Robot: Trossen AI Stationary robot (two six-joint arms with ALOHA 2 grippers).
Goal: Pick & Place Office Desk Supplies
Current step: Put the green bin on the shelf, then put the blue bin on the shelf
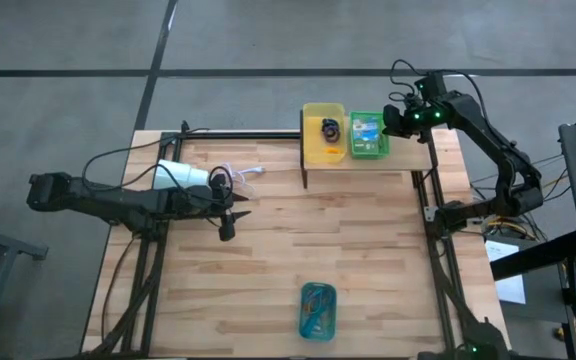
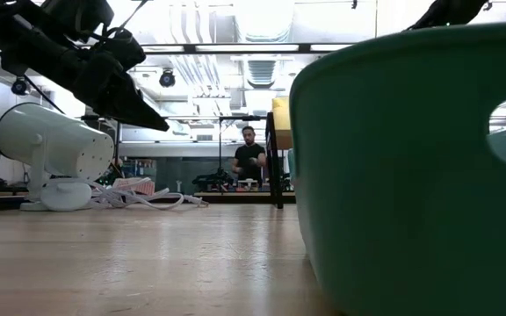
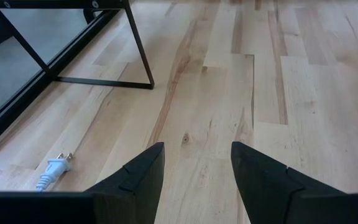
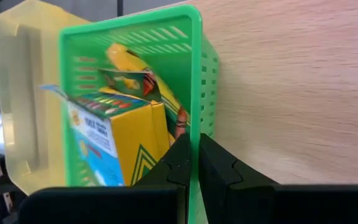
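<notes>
we see the right gripper [image 4: 194, 163] at the far right corner of the table [image 1: 368, 260], beside the green tray [image 4: 194, 74]. its two fingers are clenched on the tray's near wall, one finger inside and one outside, so it is grasping the green tray by its rim. inside that tray stand the crayon boxes [image 4: 114, 134], yellow and green, upright and leaning a little against each other, one with its flap open. from above the green tray [image 1: 370, 134] sits touching the yellow tray [image 1: 323, 133] on its left, both on a raised shelf at the table's far edge. in the yellow tray we see a small dark loop [image 1: 329, 128] and a tiny orange piece [image 1: 332, 153]; what exactly they are we cannot tell.

the left gripper [image 3: 194, 163] hangs above bare wood on the left half of the table, its fingers released and spread apart with nothing between them. just beside that arm lies the white lamp [image 1: 181, 174] on its side, its white cord [image 1: 248, 172] trailing toward the shelf, the plug [image 3: 55, 168] resting on the wood.

near the front edge, well apart from both grippers, stands the teal tray [image 1: 318, 309] with thin coloured loops [image 1: 316, 304] tangled inside. a person [image 2: 249, 158] stands far off in the room behind.
</notes>
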